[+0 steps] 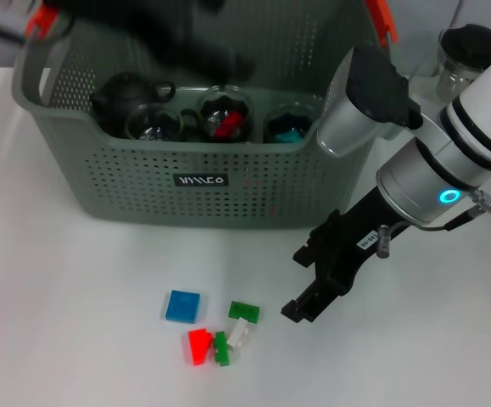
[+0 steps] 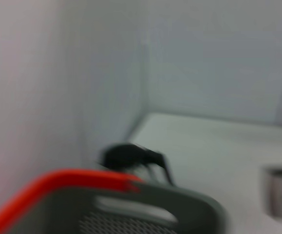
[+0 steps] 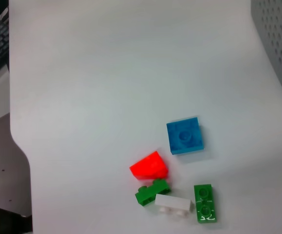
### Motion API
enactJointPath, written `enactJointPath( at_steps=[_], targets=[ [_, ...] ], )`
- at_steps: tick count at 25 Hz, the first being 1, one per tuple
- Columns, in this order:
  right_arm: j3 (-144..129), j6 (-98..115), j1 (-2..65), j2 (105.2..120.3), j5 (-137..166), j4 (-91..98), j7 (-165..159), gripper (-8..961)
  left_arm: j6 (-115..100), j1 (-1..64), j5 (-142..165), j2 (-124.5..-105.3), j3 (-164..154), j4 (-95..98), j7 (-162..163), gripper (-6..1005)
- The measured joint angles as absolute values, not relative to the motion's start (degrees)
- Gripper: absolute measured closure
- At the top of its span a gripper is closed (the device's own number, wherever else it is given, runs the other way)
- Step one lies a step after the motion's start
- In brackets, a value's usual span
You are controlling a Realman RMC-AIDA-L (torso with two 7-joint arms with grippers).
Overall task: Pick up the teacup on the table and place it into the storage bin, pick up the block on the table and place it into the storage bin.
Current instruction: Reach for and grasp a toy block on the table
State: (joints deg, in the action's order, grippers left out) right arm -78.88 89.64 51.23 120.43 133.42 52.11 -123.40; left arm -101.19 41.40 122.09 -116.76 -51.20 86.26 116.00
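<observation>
storage bin (image 1: 143,182): large grey-green perforated basket, upright on the white table, orange-red handle pieces at its far corners, black label with white lettering on the near wall.
teacups (image 1: 225,114): three glass cups in a row inside the bin, beside a dark teapot (image 1: 122,95); small coloured pieces lie in them.
blocks: blue square (image 1: 182,306), red wedge (image 1: 198,346), two green bricks (image 1: 244,311), one white brick (image 1: 239,333), clustered on the table in front of the bin.

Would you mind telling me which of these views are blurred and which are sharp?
Left wrist view: heavily blurred, the storage bin rim and its orange-red handle smeared. Head view: mostly sharp, but a dark smear crosses the bin's top; right tool crisp. Right wrist view: sharp, with the blue block clear.
</observation>
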Motion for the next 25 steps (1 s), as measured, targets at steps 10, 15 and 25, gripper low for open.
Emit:
enactJointPath(
  at_steps=[10,15,25],
  targets=[
    [-78.75,88.45,51.24,120.46,133.39,52.12,-123.93,8,-111.23,28.09,126.59,-121.64,-58.52,99.51,110.1,48],
    [-78.79,87.78,51.63,120.5,132.99,51.25,-124.01,8,-110.82,24.6,137.52,-123.68,-64.93,99.92,106.67,49],
    [-79.21,87.17,51.77,120.5,131.83,50.09,-124.54,9,-100.21,26.84,151.67,-124.12,-78.54,88.33,102.03,54]
  ],
)
